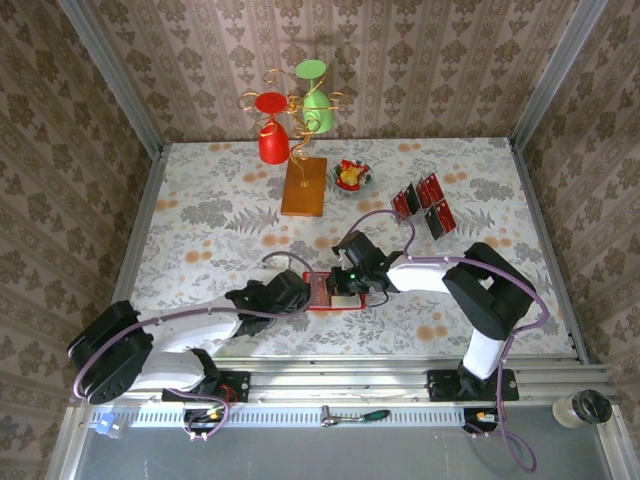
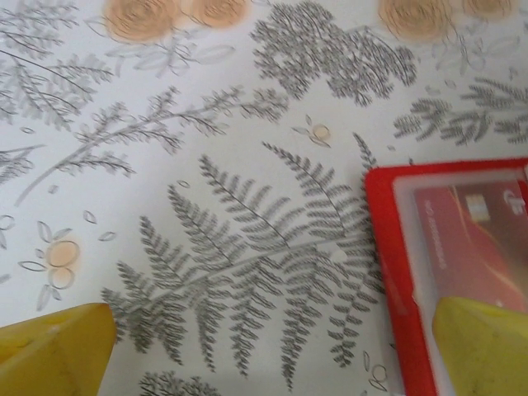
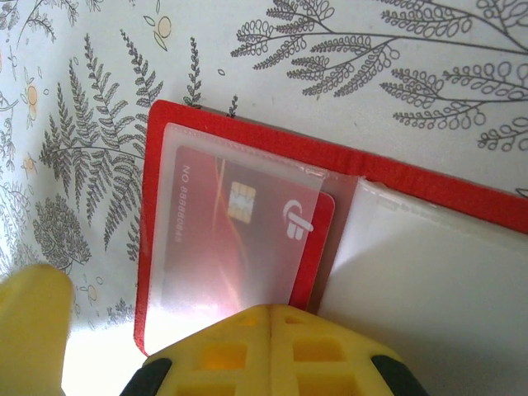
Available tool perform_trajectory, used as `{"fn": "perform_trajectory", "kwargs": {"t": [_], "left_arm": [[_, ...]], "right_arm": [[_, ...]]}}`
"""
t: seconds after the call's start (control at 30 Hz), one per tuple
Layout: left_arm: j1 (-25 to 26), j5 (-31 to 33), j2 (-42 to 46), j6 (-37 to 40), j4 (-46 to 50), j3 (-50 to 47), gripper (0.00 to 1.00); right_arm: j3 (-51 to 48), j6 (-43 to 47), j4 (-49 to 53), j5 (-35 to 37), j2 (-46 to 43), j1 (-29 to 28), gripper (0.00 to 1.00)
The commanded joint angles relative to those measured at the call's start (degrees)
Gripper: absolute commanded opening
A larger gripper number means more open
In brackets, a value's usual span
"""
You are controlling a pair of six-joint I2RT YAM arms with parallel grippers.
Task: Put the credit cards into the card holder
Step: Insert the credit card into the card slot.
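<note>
The card holder [image 1: 322, 292] lies open on the flowered cloth between my two grippers, red with a pale inside [image 3: 429, 280]. A red credit card [image 3: 239, 231] sits under its clear pocket, chip and logo showing through. My right gripper [image 3: 271, 312] is shut, its tips pressed together over the pocket's near edge with nothing between them. My left gripper [image 2: 268, 346] is open and low over the cloth. One of its yellow fingers [image 2: 483, 346] is over the holder's left border [image 2: 388, 247], the other [image 2: 54, 351] over bare cloth. Several more credit cards [image 1: 425, 205] lie at the back right.
A wire stand on an orange wooden slab [image 1: 305, 187] carries a red upside-down cup [image 1: 272, 140] and a green cup [image 1: 317, 105] at the back. A small bowl of sweets [image 1: 352, 176] stands beside it. Walls close the table on three sides.
</note>
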State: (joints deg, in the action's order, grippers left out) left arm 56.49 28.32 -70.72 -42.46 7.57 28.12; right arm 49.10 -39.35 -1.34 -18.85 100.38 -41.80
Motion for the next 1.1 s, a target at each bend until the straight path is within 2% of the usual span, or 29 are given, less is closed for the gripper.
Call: {"fn": "perform_trajectory", "kwargs": {"t": [0.0, 0.2, 0.57, 1.07], "left_arm": [[-1.51, -0.49, 1.31, 0.95, 2.25, -0.95, 1.0], [-2.15, -1.22, -0.01, 1.61, 1.66, -1.22, 1.0], [-2.19, -1.86, -5.33, 2.38, -0.62, -0.78, 1.0], [-2.39, -2.28, -7.96, 3.08, -1.95, -0.52, 1.0]], "right_arm": [[1.61, 0.66, 3.43, 0.75, -3.51, -0.47, 0.0], [1.38, 1.82, 5.64, 2.3, -4.49, -0.41, 0.0], [2.14, 2.33, 5.38, 2.42, -1.69, -0.46, 0.0], [3.26, 2.6, 5.56, 1.89, 1.38, -0.69, 0.0]]}}
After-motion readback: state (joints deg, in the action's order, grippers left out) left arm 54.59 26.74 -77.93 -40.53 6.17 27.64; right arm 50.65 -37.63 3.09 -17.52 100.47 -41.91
